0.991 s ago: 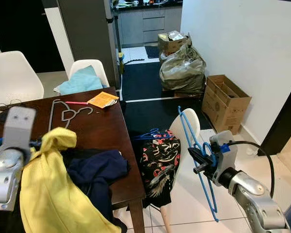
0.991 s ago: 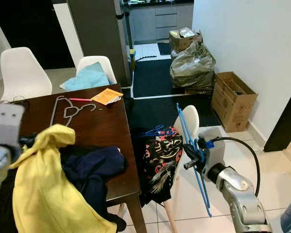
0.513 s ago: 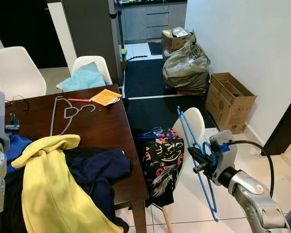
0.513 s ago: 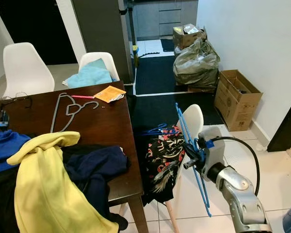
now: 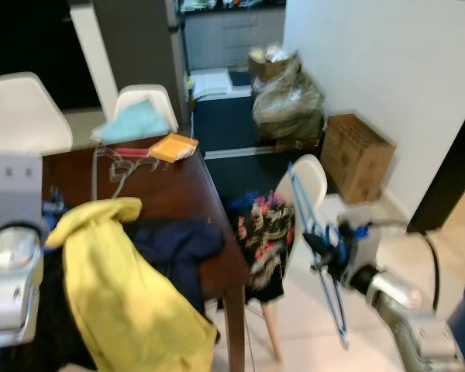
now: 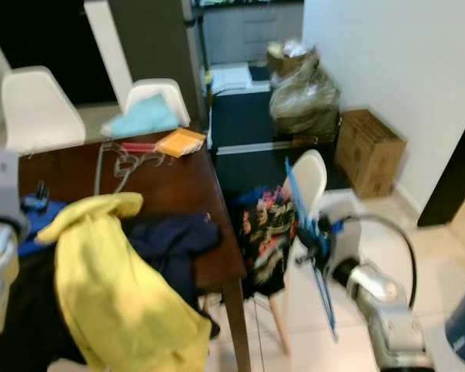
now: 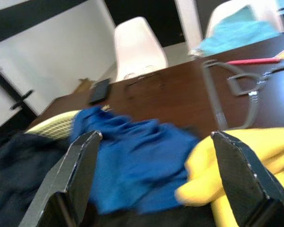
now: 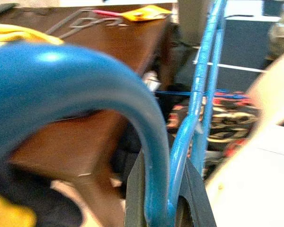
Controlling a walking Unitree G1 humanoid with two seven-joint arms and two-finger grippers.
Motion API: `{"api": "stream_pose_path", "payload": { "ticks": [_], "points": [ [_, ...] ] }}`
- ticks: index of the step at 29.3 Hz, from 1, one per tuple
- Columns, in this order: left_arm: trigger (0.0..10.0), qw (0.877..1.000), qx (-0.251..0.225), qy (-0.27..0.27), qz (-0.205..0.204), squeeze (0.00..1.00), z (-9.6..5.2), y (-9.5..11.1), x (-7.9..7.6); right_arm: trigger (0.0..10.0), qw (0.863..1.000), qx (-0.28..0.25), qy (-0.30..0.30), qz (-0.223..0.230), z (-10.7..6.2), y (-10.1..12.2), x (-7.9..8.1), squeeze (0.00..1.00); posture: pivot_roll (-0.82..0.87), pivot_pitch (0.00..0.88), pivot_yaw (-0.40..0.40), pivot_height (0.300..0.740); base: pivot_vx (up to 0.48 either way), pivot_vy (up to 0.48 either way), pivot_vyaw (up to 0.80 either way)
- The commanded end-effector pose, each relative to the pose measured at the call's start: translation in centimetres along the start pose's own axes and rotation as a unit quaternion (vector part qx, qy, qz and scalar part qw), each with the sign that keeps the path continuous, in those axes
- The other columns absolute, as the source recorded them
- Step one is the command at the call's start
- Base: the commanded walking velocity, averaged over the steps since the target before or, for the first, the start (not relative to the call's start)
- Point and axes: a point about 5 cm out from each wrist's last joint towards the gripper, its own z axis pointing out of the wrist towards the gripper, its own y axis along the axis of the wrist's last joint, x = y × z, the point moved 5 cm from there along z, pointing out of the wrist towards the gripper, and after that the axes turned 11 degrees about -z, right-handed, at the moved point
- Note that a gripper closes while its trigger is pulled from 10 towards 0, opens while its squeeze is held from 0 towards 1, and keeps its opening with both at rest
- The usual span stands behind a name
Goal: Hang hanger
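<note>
Right gripper [image 5: 322,249] — fingers pressed together on a blue hanger [image 5: 316,256], which it holds upright in the air just beside the white chair [image 5: 310,180], above the tiled floor. Left gripper [image 7: 154,175] — fingers spread wide apart, over the clothes at the near end of the table [image 5: 182,192]. Table: dark wood, bearing a heap with a yellow garment [image 5: 128,294], a navy one [image 5: 174,242] and a blue one [image 7: 132,156]; farther along lie a grey hanger [image 5: 118,167] and an orange packet [image 5: 177,146]. A patterned garment [image 5: 263,236] drapes over the chair. The head views are blurred.
</note>
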Motion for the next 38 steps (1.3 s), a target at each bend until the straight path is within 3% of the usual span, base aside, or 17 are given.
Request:
{"api": "stream_pose_path", "payload": {
  "ticks": [1, 10, 16, 32, 38],
  "points": [
    [10.0, 1.000, -0.007, 0.011, 0.003, 0.00, 0.1, 0.5, 0.5, 10.0, 1.000, -0.002, 0.005, 0.002, 0.2, 0.1, 0.2, 0.00, -0.03, 0.000, 0.056, 0.740, -0.326, 0.356, 0.00],
    [10.0, 1.000, -0.017, 0.010, -0.014, 0.00, 0.4, 1.2, 0.5, 10.0, 1.000, -0.002, 0.003, -0.003, 0.2, 0.1, 0.1, 0.00, -0.04, 0.000, 0.055, 0.740, -0.033, 0.244, 0.00],
    [10.0, 0.999, -0.018, -0.022, -0.017, 0.00, 0.2, 1.2, -0.8, 10.0, 1.000, -0.007, 0.005, -0.008, 0.1, 0.3, 0.1, 0.00, -0.04, 0.000, 0.056, 0.740, 0.000, 0.000, 0.00],
    [10.0, 0.999, -0.028, -0.034, -0.032, 0.00, 0.1, 1.6, -1.3, 10.0, 0.999, -0.012, 0.024, -0.029, 0.1, 0.4, 0.8, 0.00, -0.05, 0.000, 0.063, 0.740, 0.000, 0.000, 0.79],
    [10.0, 0.994, -0.069, -0.063, -0.063, 0.00, 0.1, 3.9, -2.4, 10.0, 0.999, -0.016, -0.031, -0.002, 0.1, 0.5, -1.0, 0.00, -0.04, 0.000, 0.061, 0.740, 0.000, 0.000, 0.39]
  ]
}}
